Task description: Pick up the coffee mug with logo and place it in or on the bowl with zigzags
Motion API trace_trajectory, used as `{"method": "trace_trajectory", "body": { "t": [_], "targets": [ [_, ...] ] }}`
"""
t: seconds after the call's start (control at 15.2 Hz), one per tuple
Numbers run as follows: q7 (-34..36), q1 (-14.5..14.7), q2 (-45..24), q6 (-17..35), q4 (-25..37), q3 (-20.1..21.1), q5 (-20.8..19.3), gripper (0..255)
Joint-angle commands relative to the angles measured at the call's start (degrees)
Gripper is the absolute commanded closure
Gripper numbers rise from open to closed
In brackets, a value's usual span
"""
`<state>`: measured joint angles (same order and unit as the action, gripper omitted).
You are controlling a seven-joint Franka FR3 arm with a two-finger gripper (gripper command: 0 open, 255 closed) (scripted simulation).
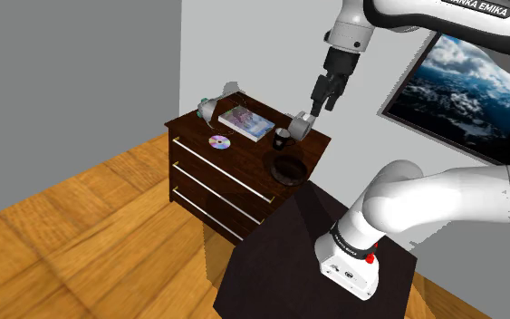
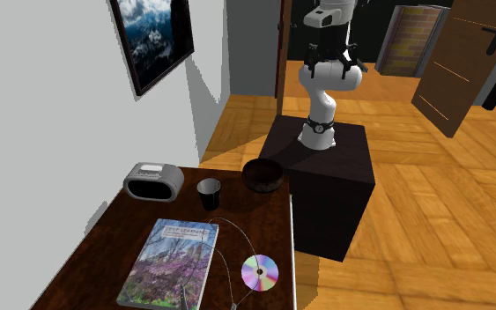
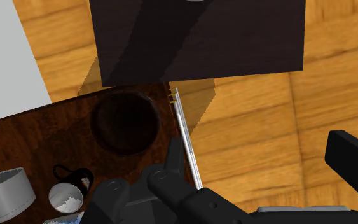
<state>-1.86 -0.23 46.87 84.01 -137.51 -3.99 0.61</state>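
My gripper (image 1: 326, 96) hangs in the air just off the front edge of the dark dresser (image 1: 216, 177), near the end that lies at the shoulder view's right, and it holds nothing. In the wrist view my two fingers (image 3: 355, 156) stand wide apart, with the pale drawer handles and the wooden floor (image 3: 260, 127) between them.

The mug (image 1: 283, 138) stands upright on the dresser top, just beside the grey clock radio (image 1: 300, 125). The dark bowl (image 1: 291, 168) is near it, on the side closer to my stand (image 1: 280, 240). The mug touches neither of them. It is black outside and pale inside. I cannot make out a logo on it from here, nor the zigzags on the bowl.

I judge the mug to be stiff, rather light and smooth, so it may slip under a weak grip and may chip if it falls. Its handle (image 3: 61, 172) is a thin loop and a poor place to take hold. I would rather come down from above and close on the wall at the rim, one finger inside and one outside, on the side away from the handle and away from the radio. The bowl's curved inside may let the mug tip, so it should be set down low and gently.
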Motion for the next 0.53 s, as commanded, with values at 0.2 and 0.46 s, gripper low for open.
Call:
{"method": "trace_trajectory", "body": {
  "t": [0.2,0.46],
  "targets": [
    [-2.81,-1.02,-2.26,4.93,-2.17,-2.91,-2.00,0],
    [-6.50,-2.29,-6.48,11.74,-4.01,-6.86,-4.25,0]
  ]
}}
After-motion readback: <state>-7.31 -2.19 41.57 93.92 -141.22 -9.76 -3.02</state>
